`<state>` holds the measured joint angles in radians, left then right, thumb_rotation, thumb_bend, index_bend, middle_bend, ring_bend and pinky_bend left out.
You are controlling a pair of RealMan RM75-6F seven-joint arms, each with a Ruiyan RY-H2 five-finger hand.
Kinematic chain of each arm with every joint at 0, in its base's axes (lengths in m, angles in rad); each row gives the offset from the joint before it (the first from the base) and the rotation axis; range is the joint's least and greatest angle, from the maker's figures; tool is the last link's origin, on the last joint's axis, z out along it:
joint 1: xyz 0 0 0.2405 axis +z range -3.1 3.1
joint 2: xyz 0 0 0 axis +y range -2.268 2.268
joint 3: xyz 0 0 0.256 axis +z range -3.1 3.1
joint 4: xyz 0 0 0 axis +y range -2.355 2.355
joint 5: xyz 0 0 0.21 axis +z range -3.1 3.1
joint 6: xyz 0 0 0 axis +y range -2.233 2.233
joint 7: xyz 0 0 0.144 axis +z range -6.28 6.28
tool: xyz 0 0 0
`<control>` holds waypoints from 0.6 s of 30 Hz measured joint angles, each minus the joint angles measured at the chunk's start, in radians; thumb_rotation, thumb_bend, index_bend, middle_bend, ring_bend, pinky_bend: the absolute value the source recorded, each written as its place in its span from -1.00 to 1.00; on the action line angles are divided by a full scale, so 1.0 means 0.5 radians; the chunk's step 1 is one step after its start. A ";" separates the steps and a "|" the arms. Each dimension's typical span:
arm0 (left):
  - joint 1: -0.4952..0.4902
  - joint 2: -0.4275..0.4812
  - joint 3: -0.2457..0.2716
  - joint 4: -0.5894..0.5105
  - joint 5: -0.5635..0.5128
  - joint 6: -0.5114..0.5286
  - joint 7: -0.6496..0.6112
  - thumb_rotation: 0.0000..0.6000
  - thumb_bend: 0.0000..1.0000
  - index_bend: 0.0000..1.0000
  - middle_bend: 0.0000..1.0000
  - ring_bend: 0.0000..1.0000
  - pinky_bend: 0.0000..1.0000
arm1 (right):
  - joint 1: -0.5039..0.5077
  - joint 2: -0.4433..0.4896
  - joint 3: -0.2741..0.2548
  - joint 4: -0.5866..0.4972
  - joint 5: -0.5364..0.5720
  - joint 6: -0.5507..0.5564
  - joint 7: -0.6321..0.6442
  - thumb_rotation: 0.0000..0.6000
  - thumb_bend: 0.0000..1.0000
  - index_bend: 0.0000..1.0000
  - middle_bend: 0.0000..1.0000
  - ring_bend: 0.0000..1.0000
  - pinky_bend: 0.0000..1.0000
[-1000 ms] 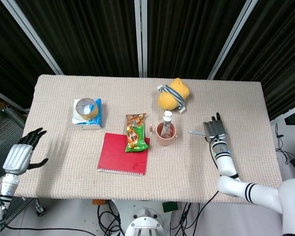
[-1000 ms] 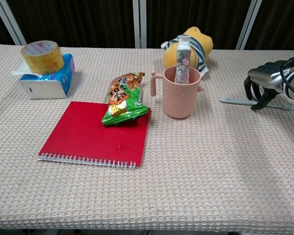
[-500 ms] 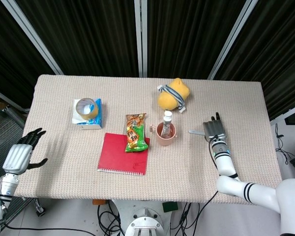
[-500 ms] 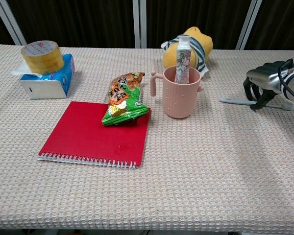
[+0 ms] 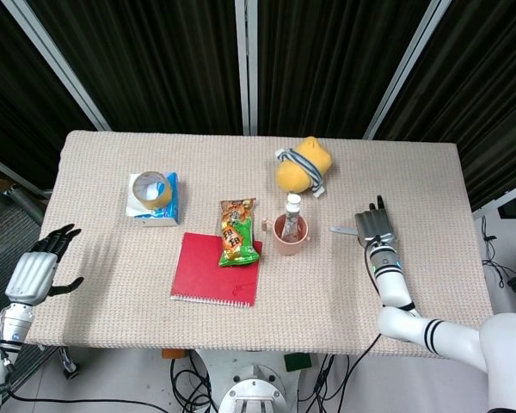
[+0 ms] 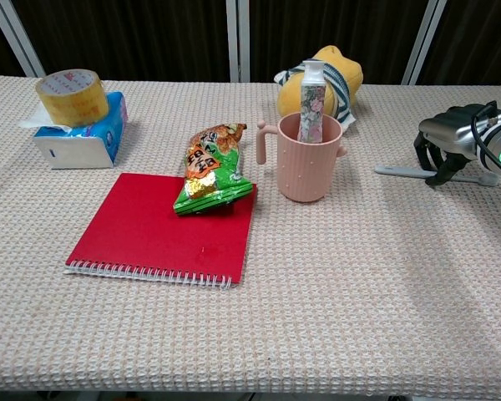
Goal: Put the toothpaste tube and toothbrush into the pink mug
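Nearest, the red spiral-bound notebook [image 6: 163, 227] lies flat on the woven-textured counter [image 6: 359, 301], a crinkled green snack packet [image 6: 210, 167] on its far corner. The right robot hand [image 6: 447, 142] has barely moved, fingers curled down over the slim grey toothbrush [image 6: 401, 172]; actual contact cannot be confirmed, so pickup is judged pending. The ribbed pink mug [image 6: 304, 156] already holds the toothpaste tube [image 6: 311, 100] upright. The left robot hand [image 5: 39, 268] remains spread, idle.
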<state>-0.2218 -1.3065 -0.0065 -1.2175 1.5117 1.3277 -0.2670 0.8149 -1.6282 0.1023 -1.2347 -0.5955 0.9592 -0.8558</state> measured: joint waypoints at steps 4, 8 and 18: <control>0.001 0.001 -0.001 0.000 -0.003 -0.001 0.000 1.00 -0.68 -0.77 -0.90 -0.82 -0.56 | 0.003 -0.011 0.004 0.016 0.001 -0.007 -0.007 1.00 0.47 0.17 0.12 -0.65 -1.00; 0.002 0.001 -0.001 0.001 -0.005 -0.002 -0.002 1.00 -0.68 -0.77 -0.90 -0.82 -0.56 | 0.007 -0.021 0.006 0.030 0.003 -0.014 -0.016 1.00 0.47 0.17 0.12 -0.64 -1.00; 0.002 0.002 -0.002 0.004 -0.004 0.000 -0.009 1.00 -0.68 -0.77 -0.90 -0.82 -0.56 | -0.004 -0.029 0.013 0.034 -0.037 0.007 0.003 1.00 0.49 0.31 0.23 -0.57 -1.00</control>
<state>-0.2209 -1.3054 -0.0074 -1.2154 1.5099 1.3275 -0.2717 0.8130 -1.6426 0.1088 -1.2178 -0.6139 0.9628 -0.8544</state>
